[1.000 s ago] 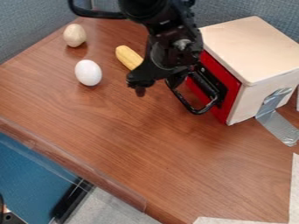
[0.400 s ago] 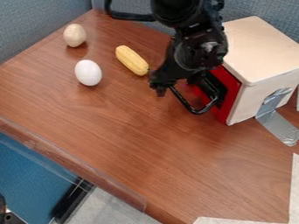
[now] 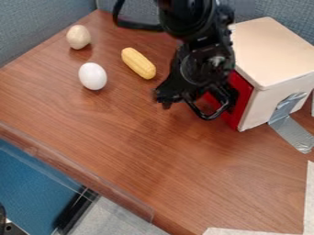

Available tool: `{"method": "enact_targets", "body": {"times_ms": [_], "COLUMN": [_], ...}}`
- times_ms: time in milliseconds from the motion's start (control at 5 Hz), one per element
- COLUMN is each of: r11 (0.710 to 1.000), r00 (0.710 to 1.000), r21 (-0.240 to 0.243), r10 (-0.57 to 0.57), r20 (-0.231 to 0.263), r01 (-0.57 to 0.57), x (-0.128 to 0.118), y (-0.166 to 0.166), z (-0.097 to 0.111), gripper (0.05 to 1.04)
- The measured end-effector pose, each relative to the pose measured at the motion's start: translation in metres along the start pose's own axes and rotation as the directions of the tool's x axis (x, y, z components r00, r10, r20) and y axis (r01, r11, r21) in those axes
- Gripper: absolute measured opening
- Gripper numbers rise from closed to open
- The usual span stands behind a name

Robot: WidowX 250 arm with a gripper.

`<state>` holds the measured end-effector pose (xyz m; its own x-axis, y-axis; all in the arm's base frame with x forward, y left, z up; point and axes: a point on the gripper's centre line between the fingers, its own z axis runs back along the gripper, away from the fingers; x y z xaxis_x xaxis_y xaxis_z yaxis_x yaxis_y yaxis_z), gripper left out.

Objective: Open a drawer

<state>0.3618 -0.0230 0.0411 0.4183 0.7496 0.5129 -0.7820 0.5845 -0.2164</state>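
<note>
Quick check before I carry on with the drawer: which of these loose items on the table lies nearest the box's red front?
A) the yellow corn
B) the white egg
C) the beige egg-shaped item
A: the yellow corn lies nearer the red front than the white egg or the beige egg-shaped item does.

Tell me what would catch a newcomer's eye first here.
The black robot arm, hanging down from the top edge, partly covering a red front. That front belongs to a pale wooden box at the right, silver tape on its side. Left of the arm lies yellow corn.
</note>
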Motion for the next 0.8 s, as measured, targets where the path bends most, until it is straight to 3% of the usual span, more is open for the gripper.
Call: {"method": "enact_targets", "body": {"times_ms": [400, 600, 800], "r11": [1.000, 0.999, 0.999], "r00": [1.000, 0.999, 0.999], "r21": [0.004, 0.001, 0.004], "r10": [-0.027, -0.035, -0.042], "r20": [0.010, 0.009, 0.004], "r01": [0.026, 0.035, 0.042], "x": [-0.0064, -0.0081, -0.0105], "y": [0.0062, 0.0083, 0.0111], "z": [-0.0034, -0.0040, -0.0045], "gripper": [0.214, 0.133, 0.126]}}
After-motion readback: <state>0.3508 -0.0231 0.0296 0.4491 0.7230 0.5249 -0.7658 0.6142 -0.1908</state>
